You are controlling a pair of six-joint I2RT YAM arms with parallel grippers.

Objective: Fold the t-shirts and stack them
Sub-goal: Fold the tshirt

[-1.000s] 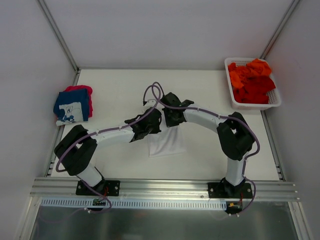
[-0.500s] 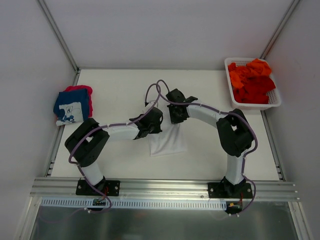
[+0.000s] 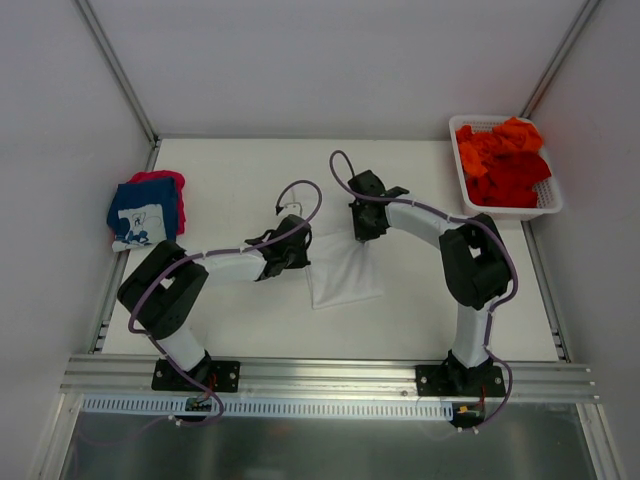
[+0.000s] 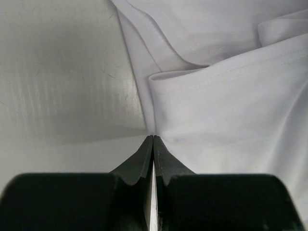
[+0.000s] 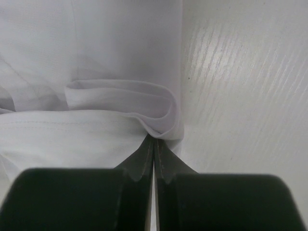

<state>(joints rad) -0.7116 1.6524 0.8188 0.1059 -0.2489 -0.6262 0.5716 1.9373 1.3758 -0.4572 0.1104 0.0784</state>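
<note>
Midway along the table [image 3: 230, 180], between its far and near edges, lies the plain white soft-cloth t-shirt [image 3: 345, 275], already gathered into a rough, slightly skewed rectangle. The left arm's fingers [image 4: 142, 161] are pressed together with almost no gap, their tips on a hemmed edge at the shirt's far-left corner. The right arm's fingers [image 5: 143, 161] are likewise closed, nipping a rolled double layer at the far-right corner. Both seem to grip cloth, not bare table.

I judge a fold of this shirt to be under way. The next move probably calls for both arms to release the held edge and lift away.

Thin and limp, the fabric shows stitched hems and soft overlapping creases, while the table is matte with faint streaks.

By the left edge sits the navy folded t-shirt with white print [image 3: 140, 212] on a pink-red t-shirt [image 3: 165, 179]. At the far right corner, a white plastic lattice basket [image 3: 548, 205] holds crumpled orange and red t-shirts [image 3: 505, 160].
</note>
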